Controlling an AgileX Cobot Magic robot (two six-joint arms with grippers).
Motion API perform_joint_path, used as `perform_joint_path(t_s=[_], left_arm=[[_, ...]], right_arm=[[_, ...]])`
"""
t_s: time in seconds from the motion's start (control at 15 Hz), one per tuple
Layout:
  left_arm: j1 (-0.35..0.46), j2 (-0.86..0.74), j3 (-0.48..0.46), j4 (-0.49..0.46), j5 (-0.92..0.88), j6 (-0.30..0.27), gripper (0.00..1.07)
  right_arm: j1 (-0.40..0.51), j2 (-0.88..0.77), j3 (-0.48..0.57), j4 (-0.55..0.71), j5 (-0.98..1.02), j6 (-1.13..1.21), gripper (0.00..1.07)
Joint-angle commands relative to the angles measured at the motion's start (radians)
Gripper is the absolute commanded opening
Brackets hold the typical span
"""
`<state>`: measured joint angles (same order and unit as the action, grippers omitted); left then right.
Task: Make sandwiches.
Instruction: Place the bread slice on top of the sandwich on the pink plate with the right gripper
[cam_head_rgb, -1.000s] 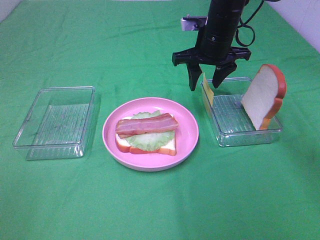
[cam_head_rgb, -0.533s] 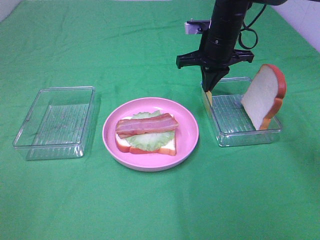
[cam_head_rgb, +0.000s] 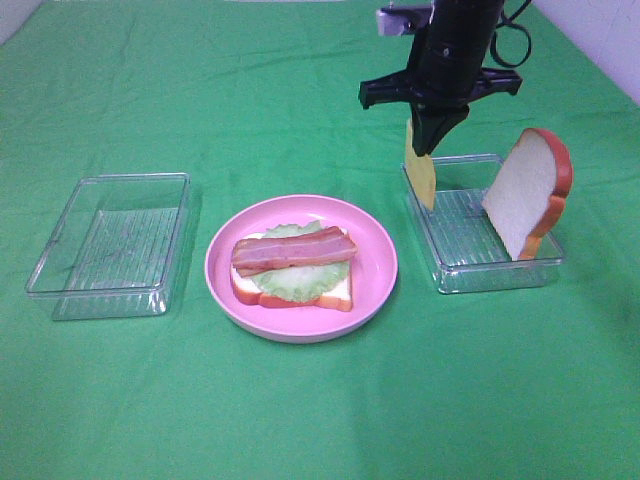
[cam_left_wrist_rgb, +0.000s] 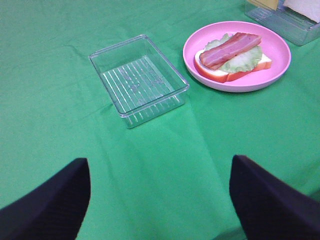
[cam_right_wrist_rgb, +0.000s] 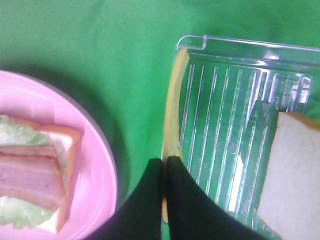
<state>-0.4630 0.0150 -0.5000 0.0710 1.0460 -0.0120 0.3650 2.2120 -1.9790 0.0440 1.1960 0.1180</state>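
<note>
**Cheese pinched above the tray**

The right pincer (cam_head_rgb: 427, 143) is pressed together on the top edge of the yellow cheese slice (cam_head_rgb: 420, 172). The slice hangs straight below it, at the end of the clear tray (cam_head_rgb: 500, 283) nearest the pink plate (cam_head_rgb: 375, 270). A bread slice (cam_head_rgb: 525, 190) leans at the tray's far end. The left pincer (cam_left_wrist_rgb: 160, 200) stands spread above the table (cam_left_wrist_rgb: 60, 75).

The right end effector (cam_head_rgb: 425, 148) has pinched the cheese (cam_head_rgb: 425, 182) — then risen; the cheese came up too.
</note>
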Motion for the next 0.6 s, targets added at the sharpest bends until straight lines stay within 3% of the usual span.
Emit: perform_joint_path(t_s=[0.07,0.27,0.33,0.4,0.6], left_arm=[[-0.002,-0.008,0.001,-0.007,0.0,-0.004,0.74],[-0.002,-0.008,0.001,-0.007,0.0,-0.004,0.74],[-0.002,-0.008,0.001,-0.007,0.0,-0.004,0.74],[-0.002,-0.008,0.001,-0.007,0.0,-0.004,0.74],[-0.002,-0.008,0.001,-0.007,0.0,-0.004,0.74]], right_arm=[[-0.006,-0.075,-0.009,0.02,0.04,-0.051,0.0],[-0.005,-0.145,-0.008,0.16,0.073,-0.143,0.0],[-0.005,-0.158,-0.008,0.246,0.087,-0.184,0.0],[0.004,-0.161,0.011,0.429,0.096,-0.277,0.0],[0.035,-0.161,0.097,0.603,0.096,-0.389,0.0]])
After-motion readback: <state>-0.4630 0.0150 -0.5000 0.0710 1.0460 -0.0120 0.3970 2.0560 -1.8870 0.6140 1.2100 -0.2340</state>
